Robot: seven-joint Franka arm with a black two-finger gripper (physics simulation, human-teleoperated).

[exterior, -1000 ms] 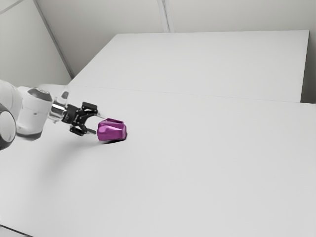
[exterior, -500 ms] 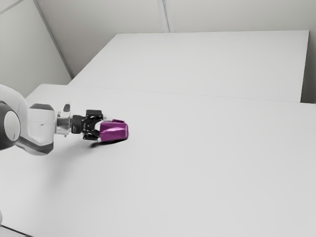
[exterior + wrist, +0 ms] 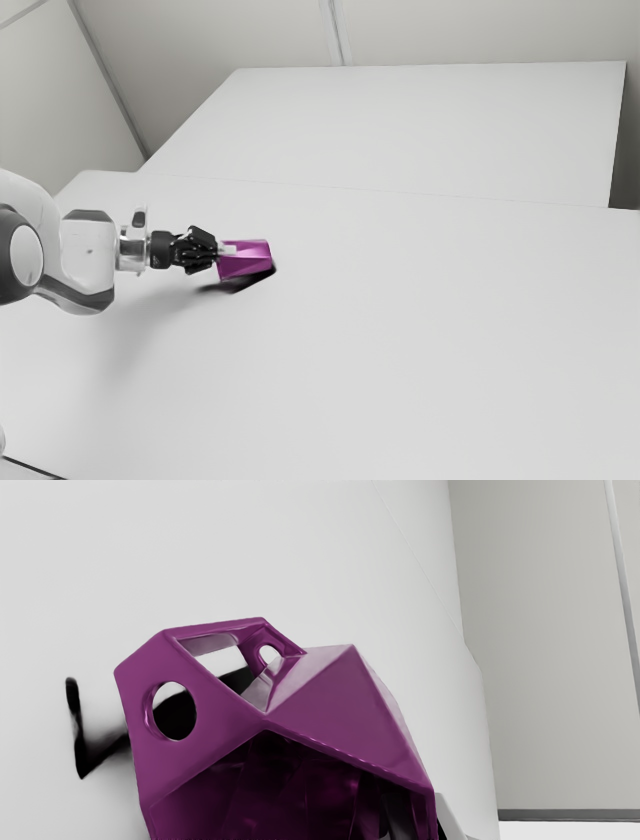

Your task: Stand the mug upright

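The purple faceted mug point(image 3: 248, 260) lies on its side in the exterior view, its mouth facing my gripper point(image 3: 224, 251) and its base toward the exterior view's right. Its far end looks slightly raised over a dark shadow. In the wrist view the mug point(image 3: 330, 690) shows its dark open mouth and its angular handle with round holes. There my gripper point(image 3: 433, 814) has one finger inside the mouth and the other outside, pinching the mug's wall between them. The rest of the rim is cut off below.
The white tabletop point(image 3: 400, 340) extends around the mug, with a seam across it toward the back. Pale walls stand beyond the table's far edge. The arm reaches in from the exterior view's left.
My gripper has advanced, turned and closed on the mug's wall. The mug has shifted toward the exterior view's right and tilted, with more shadow showing beneath it.
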